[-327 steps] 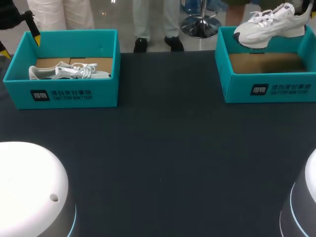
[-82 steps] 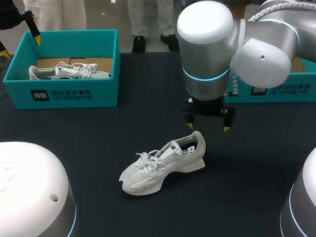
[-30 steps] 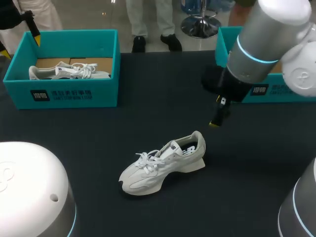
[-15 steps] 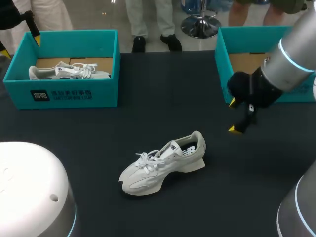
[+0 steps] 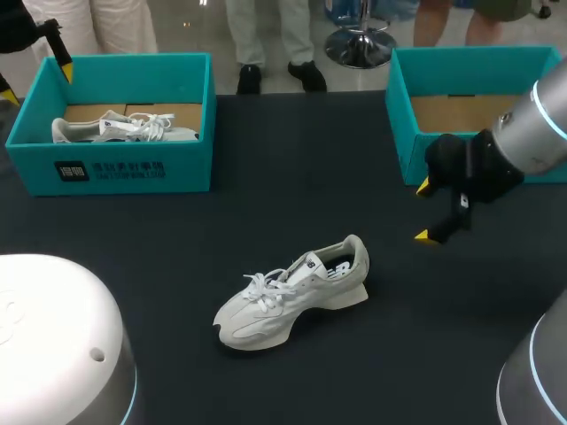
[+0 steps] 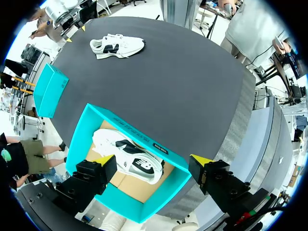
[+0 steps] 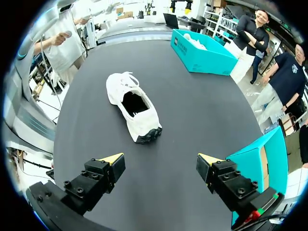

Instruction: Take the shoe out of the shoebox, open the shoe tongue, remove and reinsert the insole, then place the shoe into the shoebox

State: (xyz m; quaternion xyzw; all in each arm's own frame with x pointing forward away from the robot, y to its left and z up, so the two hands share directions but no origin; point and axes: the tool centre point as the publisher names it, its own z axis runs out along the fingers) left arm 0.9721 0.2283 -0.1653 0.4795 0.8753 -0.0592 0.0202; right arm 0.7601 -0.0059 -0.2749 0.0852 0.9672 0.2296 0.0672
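Note:
A white sneaker (image 5: 292,297) lies on its sole in the middle of the dark table, toe toward the near left; in the right wrist view the sneaker (image 7: 134,108) shows its open collar, heel toward the camera. My right gripper (image 5: 424,212) hangs open and empty to the shoe's right, in front of the empty right teal shoebox (image 5: 403,133). In its own view the right gripper (image 7: 160,158) is short of the heel. My left gripper (image 6: 151,160) stands open above the left teal shoebox (image 6: 166,190), which holds a second white sneaker (image 6: 127,156).
The left shoebox (image 5: 115,168) sits at the table's far left corner with its sneaker (image 5: 124,129) inside. The table's edge runs close behind both boxes. Round arm bases fill the near corners of the head view.
My right arm has drawn back to the right, away from the sneaker and toward the right shoebox, gripper now open. The sneaker has moved from above the right shoebox to the middle of the table, and the left arm has not moved.

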